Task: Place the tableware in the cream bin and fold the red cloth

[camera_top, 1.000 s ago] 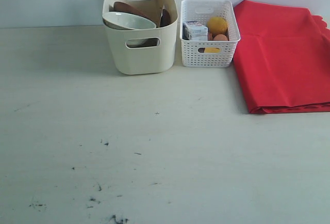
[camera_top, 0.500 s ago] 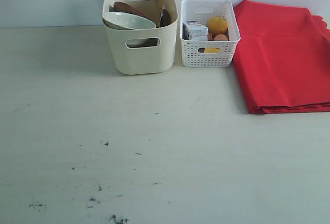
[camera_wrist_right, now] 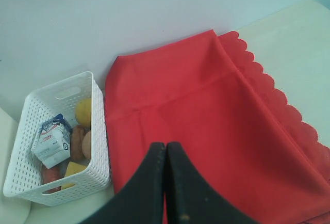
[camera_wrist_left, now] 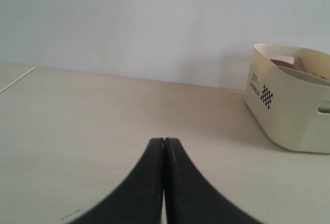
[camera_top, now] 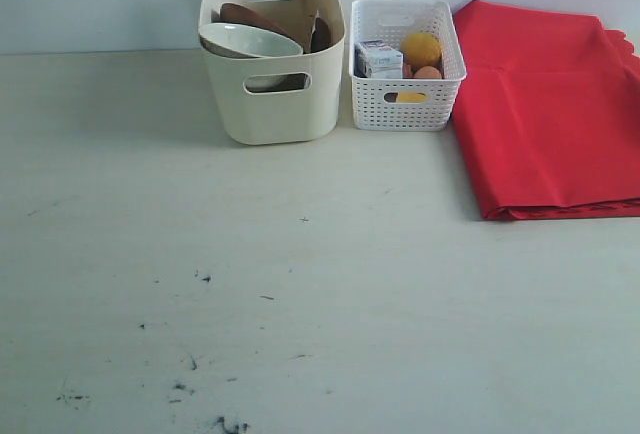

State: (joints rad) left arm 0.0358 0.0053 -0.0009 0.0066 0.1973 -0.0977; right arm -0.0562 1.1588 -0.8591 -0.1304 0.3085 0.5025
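Observation:
The cream bin (camera_top: 270,104) stands at the back of the table and holds the pale green-white bowl (camera_top: 248,40), the brown plate (camera_top: 250,16) and a dark wooden spoon (camera_top: 320,36); cup, chopsticks and knife are hidden. It also shows in the left wrist view, cream bin (camera_wrist_left: 291,105). The red cloth (camera_top: 550,114) lies folded flat at the back right, scalloped edge to the right; red cloth (camera_wrist_right: 206,121) fills the right wrist view. My left gripper (camera_wrist_left: 164,140) is shut on nothing, above bare table. My right gripper (camera_wrist_right: 166,144) is shut, empty, above the cloth. Neither gripper shows in the exterior view.
A white lattice basket (camera_top: 407,104) sits between bin and cloth, holding a milk carton (camera_top: 378,57), a lemon (camera_top: 421,49) and other food. The same basket (camera_wrist_right: 31,126) appears in the right wrist view. A pale wall runs behind the table. Dark specks mark the front left tabletop.

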